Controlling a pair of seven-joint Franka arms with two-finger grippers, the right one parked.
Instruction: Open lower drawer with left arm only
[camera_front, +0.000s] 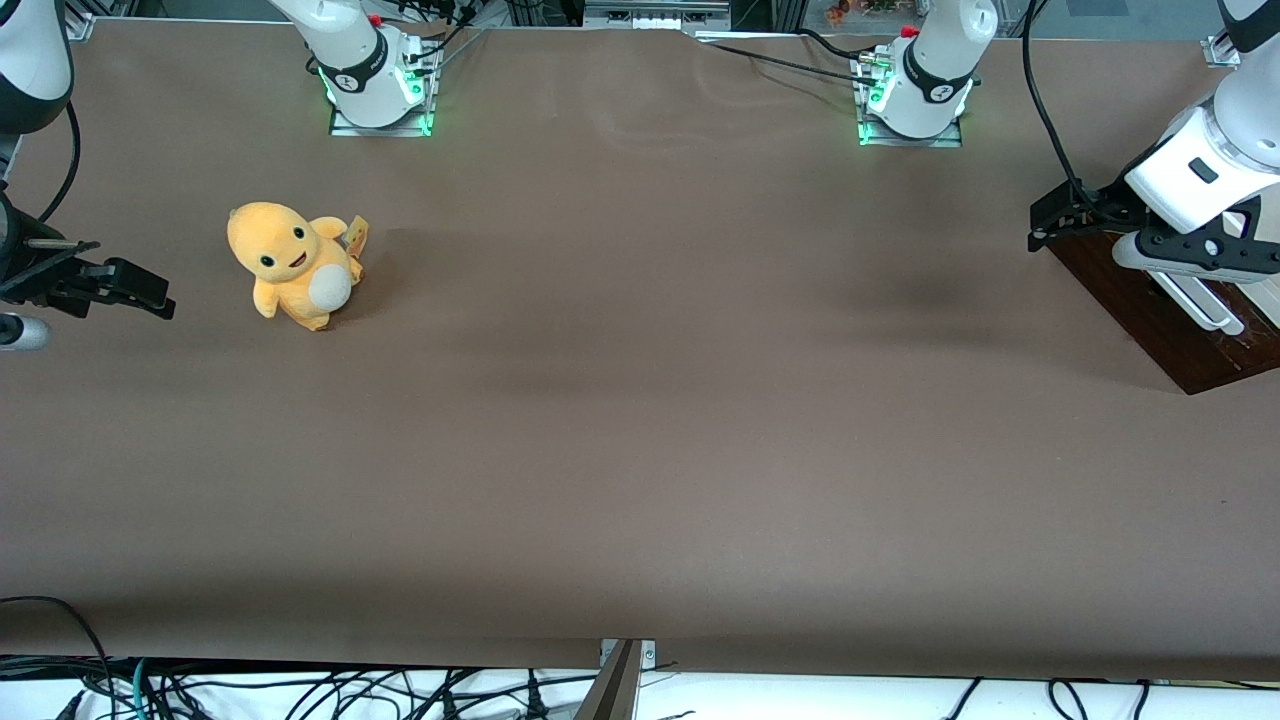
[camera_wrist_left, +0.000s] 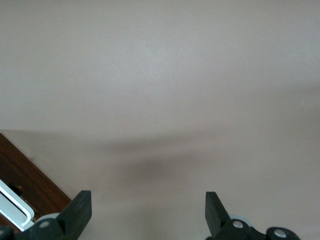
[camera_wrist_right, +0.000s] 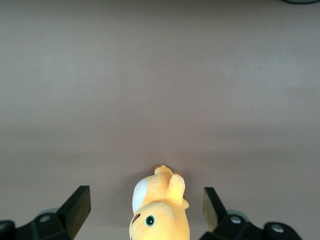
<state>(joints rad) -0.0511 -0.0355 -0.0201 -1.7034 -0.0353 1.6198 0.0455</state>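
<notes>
White, the left arm (camera_front: 1215, 150) reaches over the lower drawer (camera_front: 1160, 305), its gripper (camera_wrist_left: 147, 212) spread wide and empty.

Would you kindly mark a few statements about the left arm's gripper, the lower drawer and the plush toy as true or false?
1. The gripper is open. True.
2. The gripper grips the white bar handle. False: nothing lies between the fingers; the handle sits beside them.
3. The lower drawer has a dark reddish-brown wood front. True.
4. The orange plush toy lies in the drawer. False: it stands on the brown table, toward the parked arm's end.
5. The left arm hangs above the drawer front. True.
</notes>
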